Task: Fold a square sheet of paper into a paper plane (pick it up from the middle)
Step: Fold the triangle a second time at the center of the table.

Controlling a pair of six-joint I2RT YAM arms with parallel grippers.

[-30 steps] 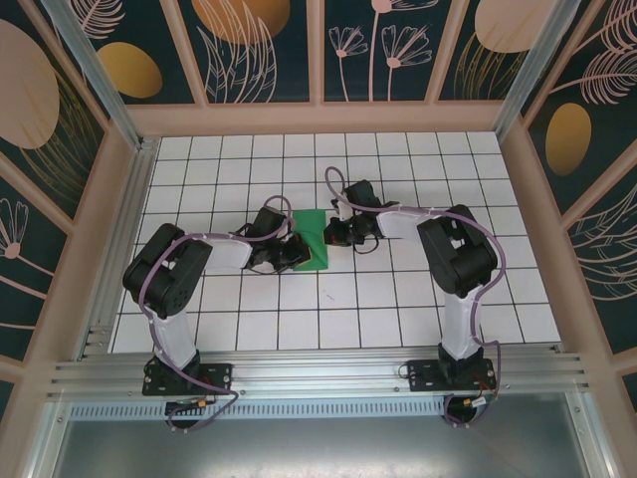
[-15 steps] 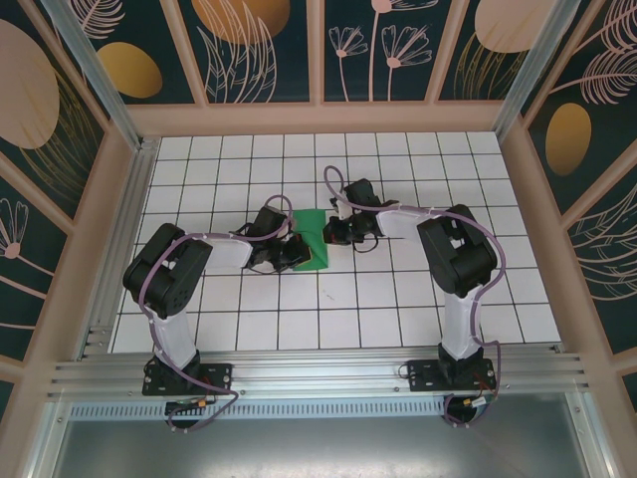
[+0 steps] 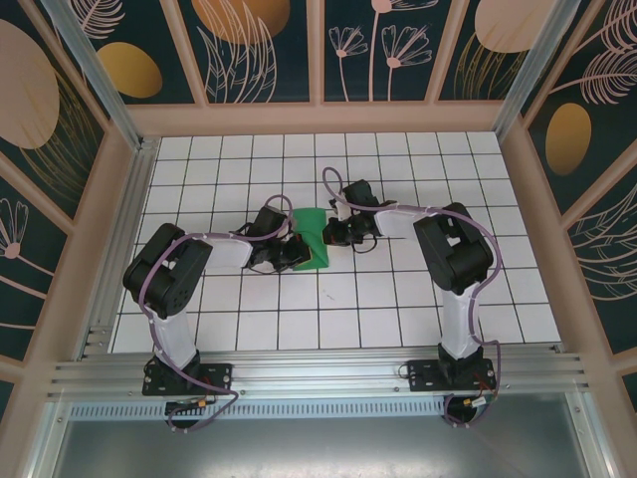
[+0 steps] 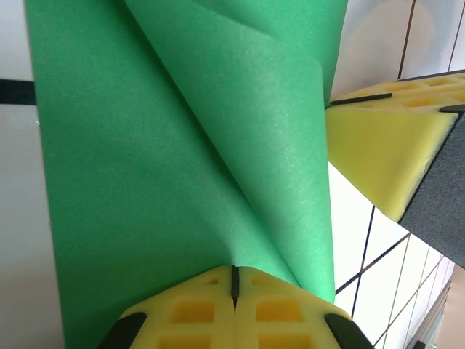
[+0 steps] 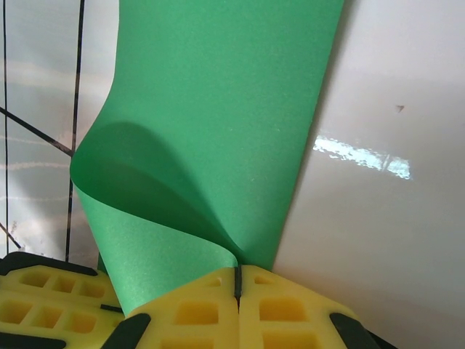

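Observation:
The square sheet of paper (image 3: pixel 315 239) is green and folded over, held between both arms near the middle of the white tiled table. My left gripper (image 3: pixel 296 251) is shut on its lower middle, and the paper (image 4: pixel 182 145) curls over in a soft fold above the closed yellow fingers (image 4: pixel 196 309). My right gripper (image 3: pixel 335 231) is shut on the right edge, where the sheet (image 5: pixel 218 109) bends back on itself in a loop just above its yellow fingers (image 5: pixel 276 309). In the left wrist view the right gripper's yellow pad (image 4: pixel 385 145) shows at the right.
The tiled table (image 3: pixel 398 299) is ringed by a wooden frame with patterned walls. An aluminium rail (image 3: pixel 318 373) with both arm bases runs along the near edge. The left gripper's yellow fingers (image 5: pixel 43 302) show at the lower left of the right wrist view.
The right gripper has barely moved, and the green sheet looks much the same. The left arm has barely moved.

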